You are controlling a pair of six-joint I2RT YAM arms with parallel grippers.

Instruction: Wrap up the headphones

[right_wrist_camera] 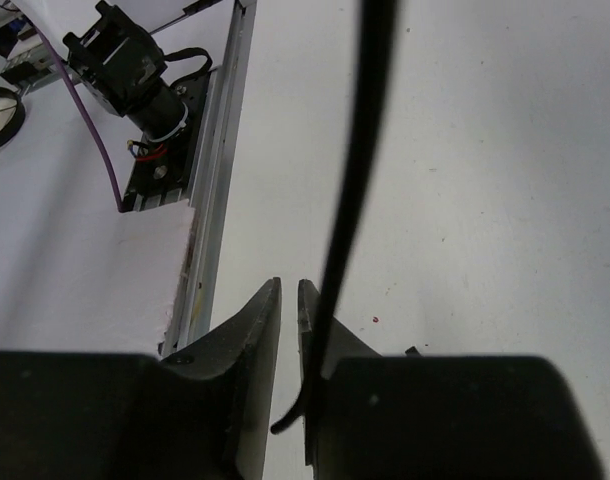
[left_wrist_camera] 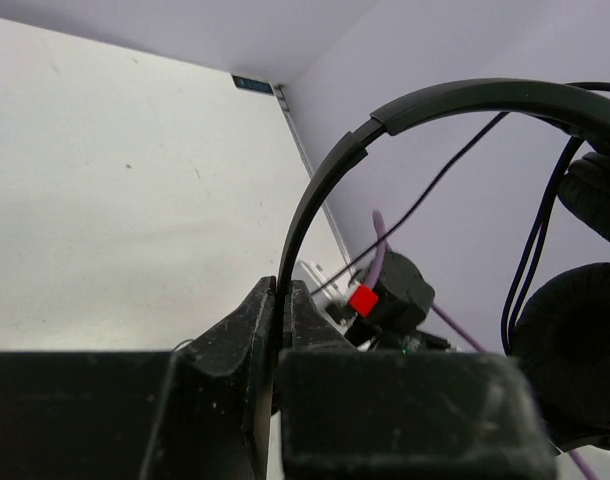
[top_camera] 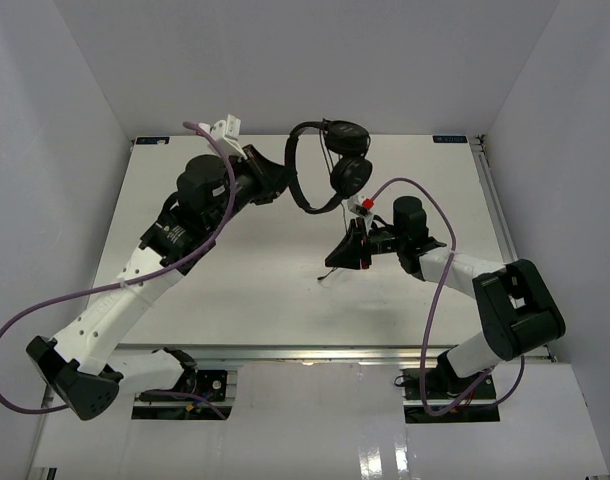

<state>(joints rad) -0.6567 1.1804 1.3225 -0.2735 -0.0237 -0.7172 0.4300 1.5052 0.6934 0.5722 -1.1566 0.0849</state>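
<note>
The headphones (top_camera: 330, 165) are black throughout, cord included. The table (top_camera: 265, 290) is plain white. The left arm (top_camera: 135, 285) and right arm (top_camera: 463, 268) are white with black joints and purple cables (top_camera: 45, 300). The left gripper (left_wrist_camera: 280, 300) and right gripper (right_wrist_camera: 288, 290) are black. A small red square (left_wrist_camera: 363, 299) marks the right wrist.

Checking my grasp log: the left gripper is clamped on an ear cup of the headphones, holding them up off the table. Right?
No: the left gripper is clamped on the headband of the headphones, not an ear cup, holding them up off the table. The left wrist view shows it.
</note>
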